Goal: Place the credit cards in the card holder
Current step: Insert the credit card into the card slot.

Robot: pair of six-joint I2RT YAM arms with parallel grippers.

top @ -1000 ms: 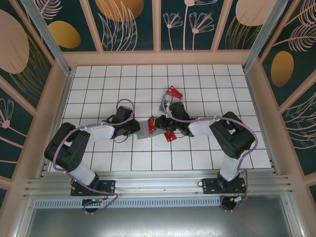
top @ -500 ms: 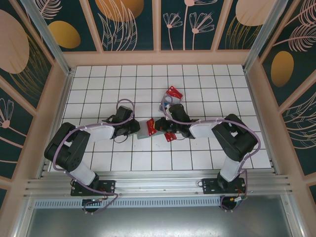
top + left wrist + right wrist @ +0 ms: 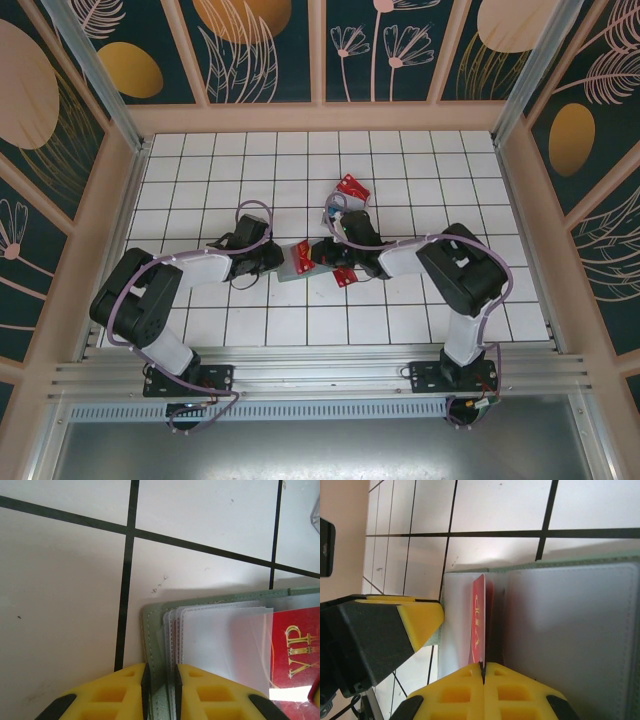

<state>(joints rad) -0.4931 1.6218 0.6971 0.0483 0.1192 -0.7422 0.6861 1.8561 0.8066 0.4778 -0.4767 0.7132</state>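
I see the card holder (image 3: pixel 300 260) lying open near the middle of the table (image 3: pixel 200 170), between my two grippers. The left gripper (image 3: pixel 160 672) is clamped on the holder's green edge (image 3: pixel 148 630), pinning it by its near corner with the clear sleeves fanned out beside it. The right gripper (image 3: pixel 483 666) has its yellow fingers pinched on a red card (image 3: pixel 479 625), which stands on edge with its far end inside a sleeve of the holder (image 3: pixel 565 630). Both arms reach low and inward, wrists nearly meeting. Another red card (image 3: pixel 344 274) lies just beside the right wrist, and a third red card (image 3: pixel 351 186) lies farther back. The table is white tile with dark grid lines, enclosed by wood-framed teal floral walls (image 3: pixel 260 50).
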